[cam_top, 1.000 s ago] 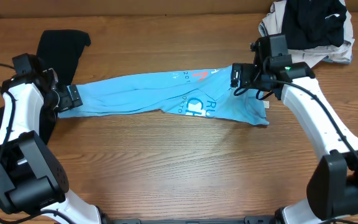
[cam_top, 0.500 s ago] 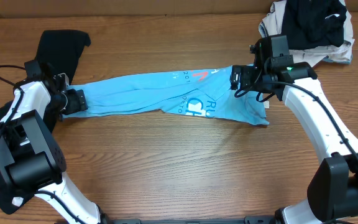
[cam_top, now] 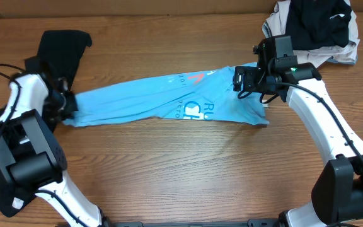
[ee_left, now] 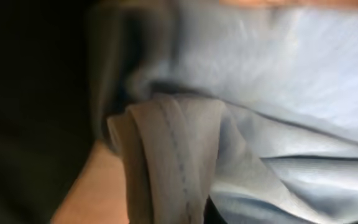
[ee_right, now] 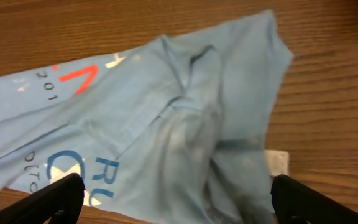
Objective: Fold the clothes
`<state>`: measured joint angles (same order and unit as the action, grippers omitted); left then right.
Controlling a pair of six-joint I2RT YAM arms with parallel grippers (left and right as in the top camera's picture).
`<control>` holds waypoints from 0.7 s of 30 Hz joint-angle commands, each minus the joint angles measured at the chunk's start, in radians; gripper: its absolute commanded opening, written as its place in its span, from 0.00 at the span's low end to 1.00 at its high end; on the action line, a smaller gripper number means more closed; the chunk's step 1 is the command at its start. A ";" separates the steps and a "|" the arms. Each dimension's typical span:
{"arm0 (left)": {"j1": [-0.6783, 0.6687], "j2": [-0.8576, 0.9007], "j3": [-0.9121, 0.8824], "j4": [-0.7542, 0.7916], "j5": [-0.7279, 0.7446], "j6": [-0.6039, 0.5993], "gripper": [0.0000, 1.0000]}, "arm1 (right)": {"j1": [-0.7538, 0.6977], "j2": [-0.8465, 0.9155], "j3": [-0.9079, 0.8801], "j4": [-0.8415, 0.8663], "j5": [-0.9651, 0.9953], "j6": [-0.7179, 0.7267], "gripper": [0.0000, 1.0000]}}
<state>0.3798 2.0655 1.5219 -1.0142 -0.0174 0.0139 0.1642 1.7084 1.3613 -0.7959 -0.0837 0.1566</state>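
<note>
The light-blue T-shirt (cam_top: 162, 98) lies stretched into a long strip across the table, its white and pink-red lettering facing up near its right end. My left gripper (cam_top: 68, 104) is shut on the shirt's left end. In the left wrist view a bunched, stitched hem (ee_left: 173, 155) fills the frame close up and the fingers are hidden. My right gripper (cam_top: 243, 82) hovers open over the shirt's right end. In the right wrist view its black fingertips (ee_right: 61, 193) stand wide on either side of the crumpled blue cloth (ee_right: 166, 124).
A long black garment (cam_top: 62, 47) lies at the back left, just behind my left arm. A pile of black and beige garments (cam_top: 317, 28) sits at the back right corner. A white tag (ee_right: 277, 163) pokes out at the shirt's right edge.
My left gripper moved onto the shirt's left end and shut on it. The shirt has drawn slightly tighter and shifted. The right gripper has stayed open in place.
</note>
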 commanded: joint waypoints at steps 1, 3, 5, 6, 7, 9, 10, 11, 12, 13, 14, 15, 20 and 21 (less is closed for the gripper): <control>0.019 0.000 0.243 -0.173 -0.076 0.024 0.04 | -0.002 -0.018 0.021 -0.011 -0.019 -0.001 0.99; 0.008 0.000 0.339 -0.248 -0.074 0.045 0.04 | -0.002 -0.018 0.021 -0.024 -0.024 -0.001 0.99; -0.023 -0.003 0.447 -0.318 -0.041 0.097 0.04 | -0.002 -0.018 0.021 -0.040 -0.024 -0.001 0.99; -0.039 -0.003 0.475 -0.332 -0.030 0.113 0.04 | -0.002 -0.018 0.021 -0.045 -0.024 -0.001 0.99; -0.061 -0.003 0.500 -0.344 -0.018 0.130 0.04 | -0.002 -0.018 0.021 -0.048 -0.023 -0.001 0.99; -0.112 -0.003 0.524 -0.343 -0.008 0.155 0.04 | -0.002 -0.018 0.021 -0.049 -0.024 -0.001 0.99; -0.142 -0.003 0.524 -0.338 -0.008 0.170 0.04 | -0.002 -0.018 0.021 -0.049 -0.024 -0.001 0.99; -0.173 -0.003 0.524 -0.337 -0.008 0.181 0.04 | -0.002 -0.018 0.021 -0.048 -0.024 -0.001 0.99; -0.201 -0.002 0.521 -0.337 -0.008 0.182 0.04 | -0.002 -0.018 0.021 -0.048 -0.024 -0.001 0.99; -0.266 0.001 0.516 -0.337 -0.007 0.182 0.04 | -0.002 -0.018 0.021 -0.048 -0.024 0.000 0.99; -0.292 0.003 0.515 -0.336 -0.007 0.182 0.04 | -0.002 -0.018 0.021 -0.048 -0.024 0.000 0.99; -0.327 0.008 0.514 -0.335 -0.007 0.182 0.04 | -0.002 -0.018 0.021 -0.048 -0.024 0.000 1.00; -0.487 0.045 0.512 -0.328 -0.006 0.176 0.04 | -0.002 -0.018 0.021 -0.050 -0.023 -0.001 0.99; -0.516 0.058 0.511 -0.326 -0.005 0.167 0.04 | -0.002 -0.018 0.021 -0.051 -0.023 -0.001 0.99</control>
<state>-0.0540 2.0823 2.0300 -1.3453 -0.0402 0.1688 0.1642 1.7084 1.3613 -0.8490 -0.1005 0.1566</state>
